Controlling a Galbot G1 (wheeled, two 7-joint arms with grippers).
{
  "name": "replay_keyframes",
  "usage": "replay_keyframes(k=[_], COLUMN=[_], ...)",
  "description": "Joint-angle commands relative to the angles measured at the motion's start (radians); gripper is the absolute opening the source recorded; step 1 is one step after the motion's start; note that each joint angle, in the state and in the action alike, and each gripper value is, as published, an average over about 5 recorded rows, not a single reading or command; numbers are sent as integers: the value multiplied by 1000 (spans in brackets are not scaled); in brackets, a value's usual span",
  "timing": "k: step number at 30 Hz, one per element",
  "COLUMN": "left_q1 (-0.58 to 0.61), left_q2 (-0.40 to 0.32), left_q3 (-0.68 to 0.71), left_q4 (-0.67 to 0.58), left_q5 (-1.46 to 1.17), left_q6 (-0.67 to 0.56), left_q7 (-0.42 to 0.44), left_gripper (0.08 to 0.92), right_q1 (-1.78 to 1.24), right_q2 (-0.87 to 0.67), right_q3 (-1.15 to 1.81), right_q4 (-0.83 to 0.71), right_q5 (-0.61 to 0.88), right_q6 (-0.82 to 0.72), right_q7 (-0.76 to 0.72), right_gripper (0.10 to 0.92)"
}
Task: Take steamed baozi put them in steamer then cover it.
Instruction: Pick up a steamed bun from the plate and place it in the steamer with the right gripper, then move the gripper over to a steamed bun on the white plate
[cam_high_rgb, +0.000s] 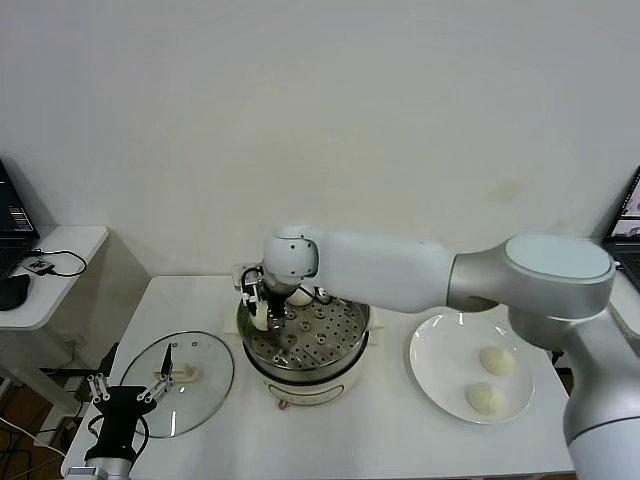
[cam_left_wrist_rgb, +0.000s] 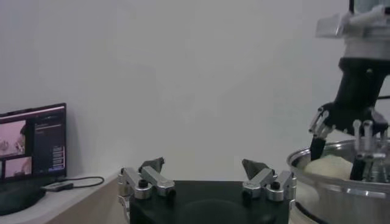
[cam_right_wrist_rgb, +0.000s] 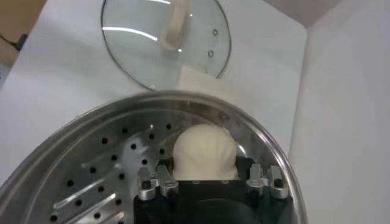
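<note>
The right pincer (cam_high_rgb: 262, 311) is down inside the steamer (cam_high_rgb: 345, 378), at the back left of its holed tray (cam_right_wrist_rgb: 91, 176). Its fingers are closed around a bun (cam_right_wrist_rgb: 204, 150) that sits on the tray by the steel wall. A second bun (cam_high_rgb: 300, 296) sits on the tray just behind it. The steamer stands in the middle of the surface (cam_high_rgb: 190, 300). Two more buns (cam_high_rgb: 497, 360) lie on a white plate (cam_high_rgb: 430, 360) near the right edge. The cover (cam_high_rgb: 205, 385) lies flat to the left of the steamer. The left pincer (cam_high_rgb: 122, 392) waits wide open at the near left edge, holding nothing.
</note>
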Motion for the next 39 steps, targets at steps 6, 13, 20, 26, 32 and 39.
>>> replay_keyframes(k=[6, 13, 20, 26, 32, 39], left_q1=[1, 8, 14, 14, 18, 13], left_q2=[-3, -8, -5, 3, 14, 17], left_q3=[3, 3, -1, 0, 5, 11], left_q4=[3, -4, -12, -14, -11, -1], left_q5=[1, 2, 2, 2, 3, 6], left_q6=[-1, -1, 0, 2, 4, 5], left_q7=[0, 0, 0, 0, 0, -1], left_gripper=[823, 823, 823, 823, 823, 823], right_q1=[-18, 21, 175, 257, 258, 113], right_q2=[36, -39, -254, -535, -866, -1094], right_q3=[0, 0, -2, 32, 25, 64], right_q4=[-26, 32, 203, 371, 514, 584], right_q5=[-18, -24, -20, -42, -174, -337], right_q6=[-20, -41, 8, 113, 275, 364], right_q7=[6, -20, -129, -240, -361, -386], right_gripper=[644, 793, 822, 823, 823, 823])
